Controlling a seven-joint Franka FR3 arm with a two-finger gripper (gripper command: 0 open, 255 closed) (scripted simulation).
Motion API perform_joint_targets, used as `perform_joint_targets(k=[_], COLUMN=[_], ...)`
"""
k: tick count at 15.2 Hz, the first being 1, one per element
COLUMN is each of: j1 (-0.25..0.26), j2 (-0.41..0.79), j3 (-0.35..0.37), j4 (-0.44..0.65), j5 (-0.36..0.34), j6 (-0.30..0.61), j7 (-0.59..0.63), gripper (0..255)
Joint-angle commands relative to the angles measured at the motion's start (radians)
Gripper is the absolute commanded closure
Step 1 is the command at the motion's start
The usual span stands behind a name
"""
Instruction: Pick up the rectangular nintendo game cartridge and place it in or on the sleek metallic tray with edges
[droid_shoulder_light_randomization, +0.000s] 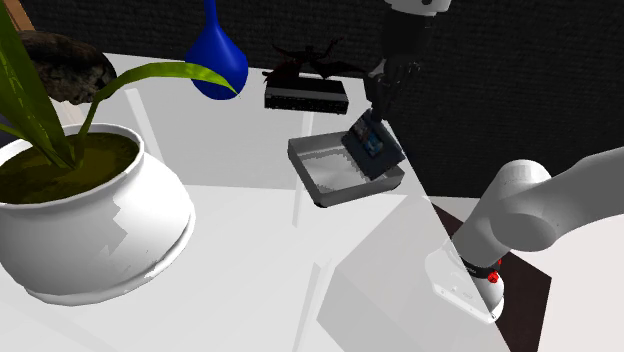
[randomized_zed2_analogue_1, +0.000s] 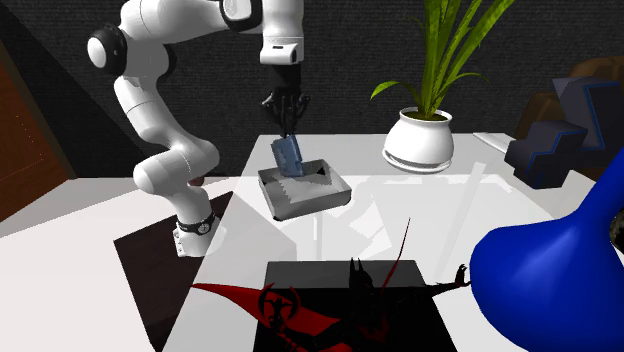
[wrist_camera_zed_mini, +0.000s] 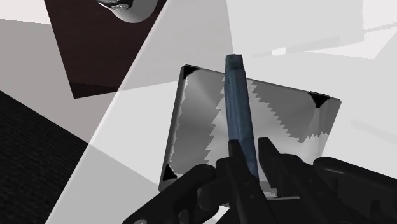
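My black gripper (droid_shoulder_light_randomization: 382, 112) is shut on the game cartridge (droid_shoulder_light_randomization: 371, 148), a thin dark blue-grey rectangle hanging tilted from its fingers. The cartridge hovers just over the metallic tray (droid_shoulder_light_randomization: 318, 178), a shallow square dish with raised edges on the white table. From the second exterior view the cartridge (randomized_zed2_analogue_1: 289, 155) hangs below the gripper (randomized_zed2_analogue_1: 286, 128), above the near-left part of the tray (randomized_zed2_analogue_1: 330, 192). In the wrist view I see the cartridge (wrist_camera_zed_mini: 240, 111) edge-on, clasped between the two fingers (wrist_camera_zed_mini: 236, 167), with the tray's shiny floor (wrist_camera_zed_mini: 197, 114) behind it.
A white pot with a green plant (droid_shoulder_light_randomization: 90, 215) stands at the shoulder view's left. A blue vase (droid_shoulder_light_randomization: 216, 55) and a dark box with a black figure on it (droid_shoulder_light_randomization: 306, 93) sit behind the tray. The arm's stand (droid_shoulder_light_randomization: 478, 280) is at lower right.
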Motion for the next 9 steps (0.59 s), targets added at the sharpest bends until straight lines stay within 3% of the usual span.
perform_joint_targets(k=[1, 9], j1=[0.001, 0.008], j2=[-0.005, -0.026], j3=[0.003, 0.011], j4=[-0.029, -0.132], j5=[0.003, 0.012], j6=[0.026, 0.107], j7=[-0.001, -0.005], gripper=[255, 255])
